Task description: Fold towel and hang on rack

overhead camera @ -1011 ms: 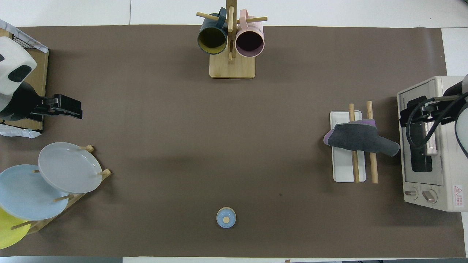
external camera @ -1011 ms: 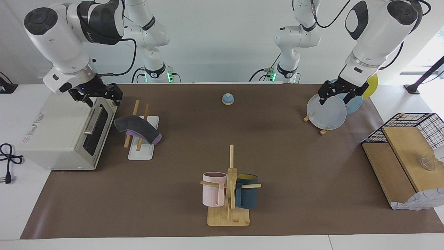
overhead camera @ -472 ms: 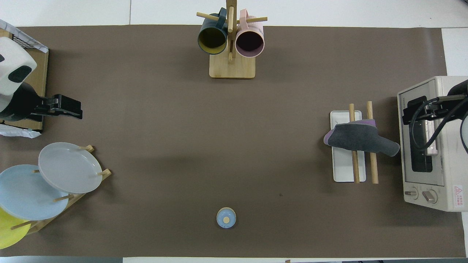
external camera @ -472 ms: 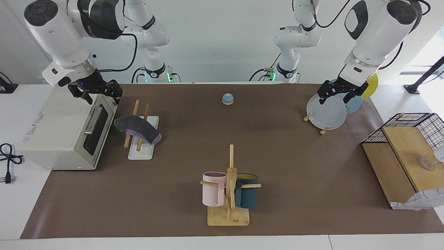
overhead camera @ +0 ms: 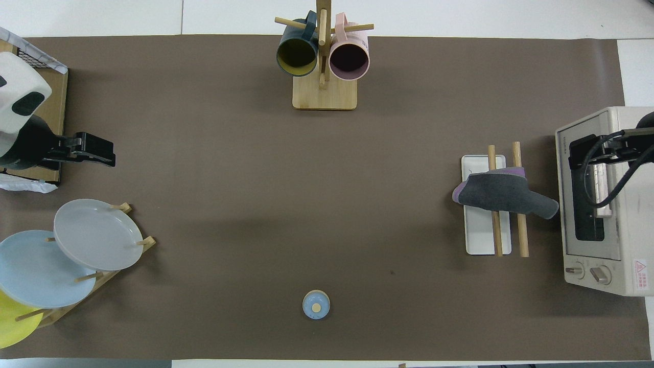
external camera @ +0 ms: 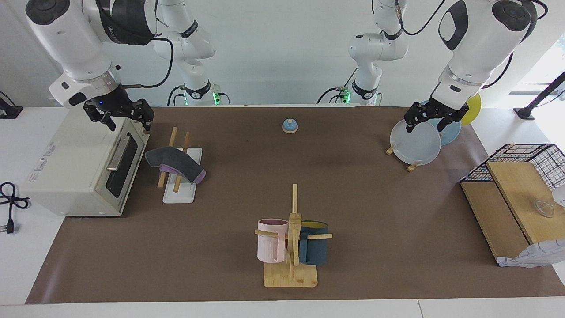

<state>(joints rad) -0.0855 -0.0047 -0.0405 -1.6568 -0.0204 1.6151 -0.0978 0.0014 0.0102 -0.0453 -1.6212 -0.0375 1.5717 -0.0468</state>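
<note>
Take the rack (external camera: pixel 178 170) as your landmark: white base, two slanted wooden rods, at the right arm's end of the table. Level with its half farther from the robots, your right gripper (external camera: pixel 120 115) hangs over the toaster oven (external camera: pixel 79 170) beside the rack, jaws wide, holding nothing. Your left gripper (external camera: pixel 435 119) waits farther from the robots than the plates (external camera: pixel 417 143), well apart from the rack, jaws also wide and empty. The towel (external camera: pixel 176 164) lies folded and draped across both rods, grey face up, purple showing at its edges. Farther from the robots than the rack stands the mug stand (external camera: pixel 291 247).
</note>
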